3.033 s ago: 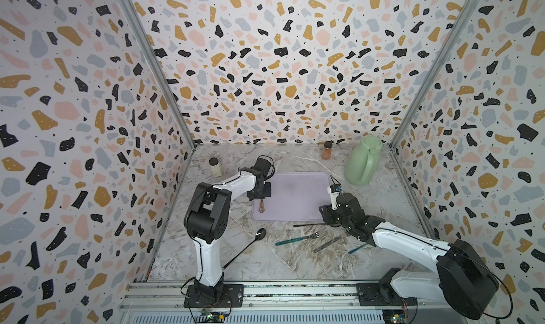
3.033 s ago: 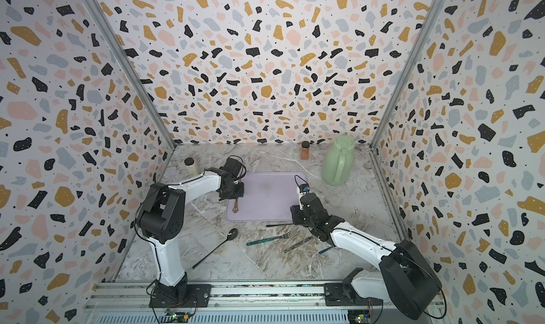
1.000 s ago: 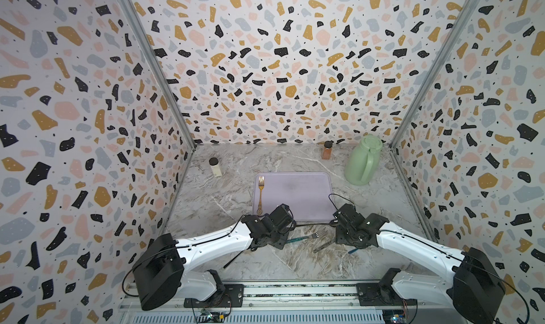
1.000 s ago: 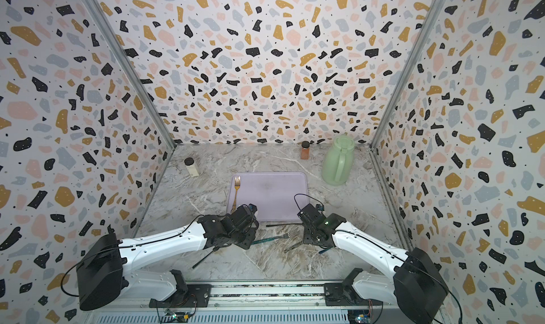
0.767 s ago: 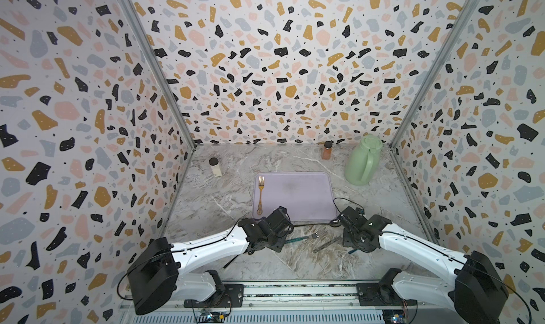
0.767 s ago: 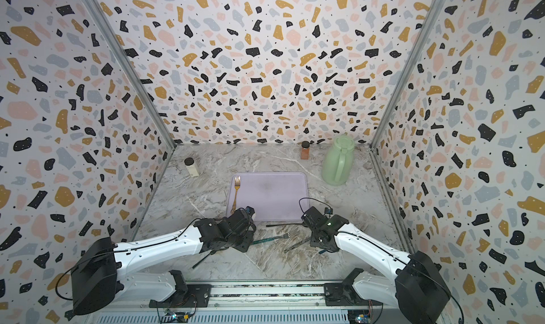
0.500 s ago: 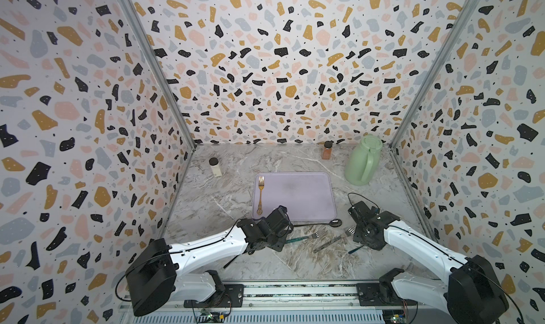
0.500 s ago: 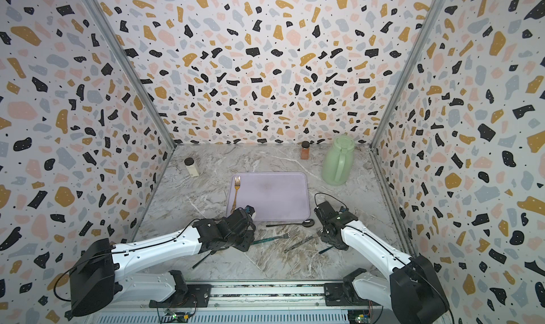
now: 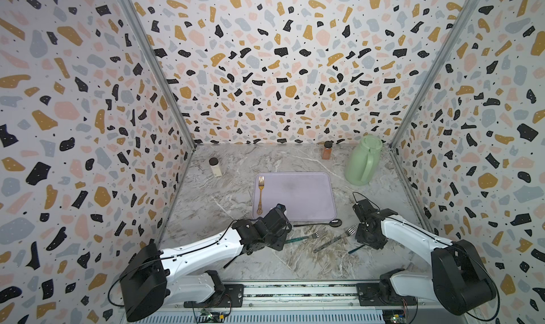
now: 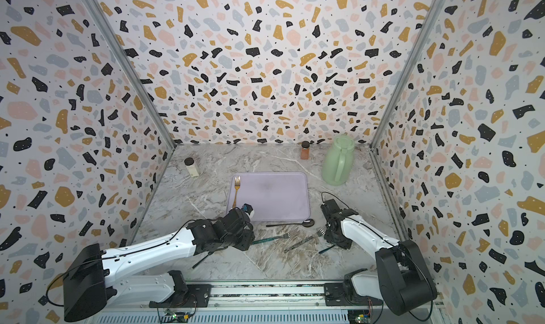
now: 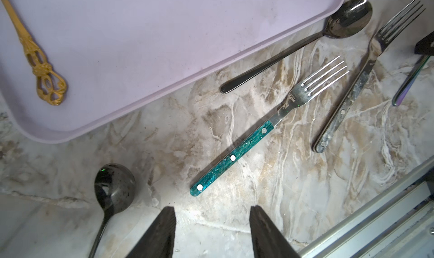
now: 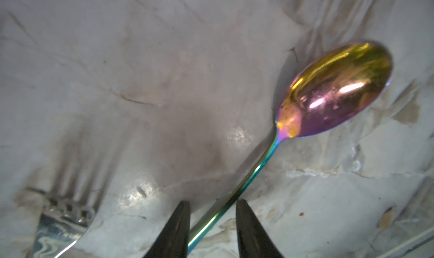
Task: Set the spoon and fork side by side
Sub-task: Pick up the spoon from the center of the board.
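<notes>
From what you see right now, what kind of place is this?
Likely a robot test booth, not a kitchen: patterned walls box in a marble tabletop, with two arms on a front rail.

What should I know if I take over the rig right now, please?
Left gripper: open, empty, over the table by the teal fork.
Right gripper: open, jaws astride the rainbow spoon handle, no grip yet.
Done: gold fork lies on the tray.
To do: grip the spoon, then probably lay it beside that fork.
</notes>
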Robot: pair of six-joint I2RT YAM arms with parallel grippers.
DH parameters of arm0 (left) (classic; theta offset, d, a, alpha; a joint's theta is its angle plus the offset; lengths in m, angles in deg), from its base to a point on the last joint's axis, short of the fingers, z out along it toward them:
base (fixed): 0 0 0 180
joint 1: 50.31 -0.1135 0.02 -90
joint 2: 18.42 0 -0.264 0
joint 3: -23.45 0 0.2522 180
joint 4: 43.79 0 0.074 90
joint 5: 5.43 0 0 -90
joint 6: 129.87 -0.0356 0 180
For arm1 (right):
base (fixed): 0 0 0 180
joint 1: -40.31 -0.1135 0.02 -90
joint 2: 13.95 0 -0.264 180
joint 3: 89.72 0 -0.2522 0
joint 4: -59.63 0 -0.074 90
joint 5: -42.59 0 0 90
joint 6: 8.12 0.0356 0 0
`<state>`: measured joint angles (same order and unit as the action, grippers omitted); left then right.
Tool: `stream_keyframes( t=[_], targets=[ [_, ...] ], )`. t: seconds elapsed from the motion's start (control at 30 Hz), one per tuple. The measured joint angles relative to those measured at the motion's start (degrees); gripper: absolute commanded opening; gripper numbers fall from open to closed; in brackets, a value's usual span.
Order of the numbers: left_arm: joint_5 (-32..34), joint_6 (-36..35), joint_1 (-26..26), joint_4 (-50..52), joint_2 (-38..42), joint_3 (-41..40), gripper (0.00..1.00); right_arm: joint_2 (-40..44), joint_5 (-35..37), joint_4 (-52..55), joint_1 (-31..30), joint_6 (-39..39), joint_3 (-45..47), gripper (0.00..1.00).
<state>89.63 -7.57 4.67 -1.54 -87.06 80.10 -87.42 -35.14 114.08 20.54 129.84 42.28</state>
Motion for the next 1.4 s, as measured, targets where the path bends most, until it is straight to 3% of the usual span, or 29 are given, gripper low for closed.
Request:
stream_keyframes(
  t=[0.67,1.07,1.23,1.4],
  targets=[
    [1.27,0.59,0.33,4.22,2.67,0.09,0.54,-1.53,-4.37,-3.85,5.40,-5.40,-0.72,0.03],
    [1.79,1.01,0.39,6.60,5.73,1.20,0.55,0.28,-4.07,2.32,5.95,-6.45,-3.39,0.00],
    [3.08,1.03,0.39,8.87,9.27,2.36,0.55,3.48,-3.41,8.81,4.66,-6.78,-12.26,0.01],
    [4.26,1.25,0.44,11.63,12.44,3.04,0.56,2.58,-1.95,12.90,-0.70,-5.95,-21.84,0.01]
  ],
)
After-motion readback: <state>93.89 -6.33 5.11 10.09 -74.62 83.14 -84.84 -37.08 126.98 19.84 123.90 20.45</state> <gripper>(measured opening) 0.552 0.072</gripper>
